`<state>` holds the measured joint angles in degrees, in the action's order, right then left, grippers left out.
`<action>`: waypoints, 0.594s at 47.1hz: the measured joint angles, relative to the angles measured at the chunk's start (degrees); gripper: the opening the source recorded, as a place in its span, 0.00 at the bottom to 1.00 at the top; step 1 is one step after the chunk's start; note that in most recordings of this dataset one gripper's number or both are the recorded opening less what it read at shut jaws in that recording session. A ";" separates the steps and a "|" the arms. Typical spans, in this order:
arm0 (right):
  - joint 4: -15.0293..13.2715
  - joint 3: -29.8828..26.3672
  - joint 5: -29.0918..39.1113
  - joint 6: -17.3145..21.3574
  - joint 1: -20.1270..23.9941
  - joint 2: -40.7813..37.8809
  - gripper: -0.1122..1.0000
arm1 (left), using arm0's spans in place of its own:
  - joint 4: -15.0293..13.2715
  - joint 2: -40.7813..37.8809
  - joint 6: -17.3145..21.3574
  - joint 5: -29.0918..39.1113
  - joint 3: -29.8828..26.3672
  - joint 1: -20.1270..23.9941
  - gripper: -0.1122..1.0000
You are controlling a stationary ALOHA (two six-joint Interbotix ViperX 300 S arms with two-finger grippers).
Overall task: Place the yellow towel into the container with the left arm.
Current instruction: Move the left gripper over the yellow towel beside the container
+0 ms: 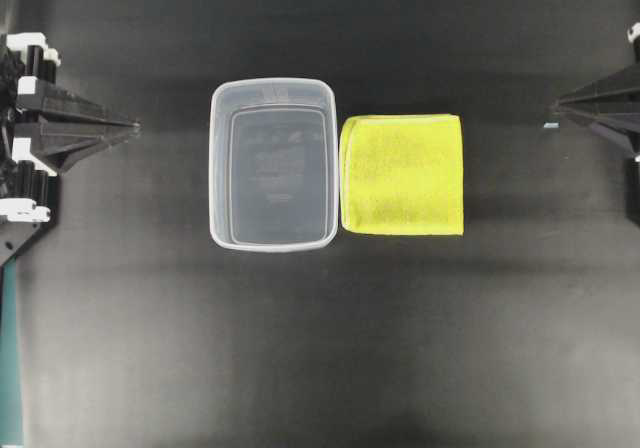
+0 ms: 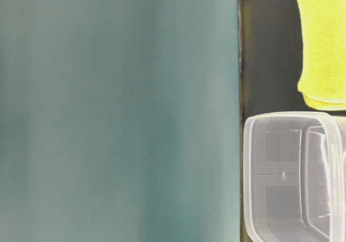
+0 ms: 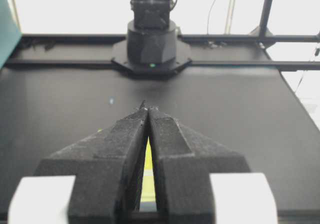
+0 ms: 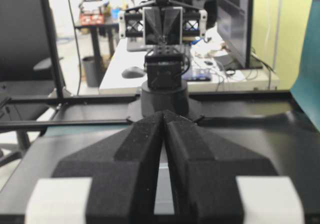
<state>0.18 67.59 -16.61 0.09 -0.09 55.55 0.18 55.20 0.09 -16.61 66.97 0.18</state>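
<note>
Your left pincer (image 1: pixel 130 125) sits closed and holding nothing at the left edge from overhead; the right pincer (image 1: pixel 557 105), likewise closed with nothing in it, is at the right edge. Between them on the black desk (image 1: pixel 320 348), the tub (image 1: pixel 272 164) stands with the towel (image 1: pixel 403 174) just beside it, on its right. At table level, a teal panel (image 2: pixel 119 112) blocks most of your view. The left wrist view shows a yellow sliver between the fingers (image 3: pixel 172 149). The right wrist view shows a cluttered table (image 4: pixel 220 76) behind.

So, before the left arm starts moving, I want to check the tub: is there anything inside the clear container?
Nothing lies inside the container; the dark table shows through its clear floor. The yellow towel lies folded on the table beside it. What is under the towel is covered.
</note>
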 measured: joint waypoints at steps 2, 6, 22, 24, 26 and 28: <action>0.09 0.09 -0.09 0.09 0.00 -0.09 0.12 | 0.09 -0.09 -0.26 0.09 -0.09 0.00 0.14; 0.97 0.00 0.35 0.88 -0.44 -0.18 0.11 | 1.49 -2.46 -2.99 2.99 -3.34 1.49 0.11; 2.20 -2.20 10.37 3.78 -1.14 0.97 0.10 | 2.02 -17.93 -4.13 22.85 -22.15 2.55 0.11; 2.29 -2.29 10.72 3.78 -1.05 1.76 0.10 | 2.02 -20.39 -4.13 25.31 -24.52 2.55 0.11; 2.20 -2.37 11.16 3.78 -1.14 2.37 0.11 | 2.02 -22.76 -4.13 27.60 -27.07 2.55 0.11; 2.20 -2.37 11.69 3.78 -1.14 2.90 0.11 | 1.93 -24.70 -4.04 29.36 -29.36 2.55 0.11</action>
<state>2.37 65.21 -4.92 3.87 -1.23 58.45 2.11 30.50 -3.96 12.74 37.62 2.72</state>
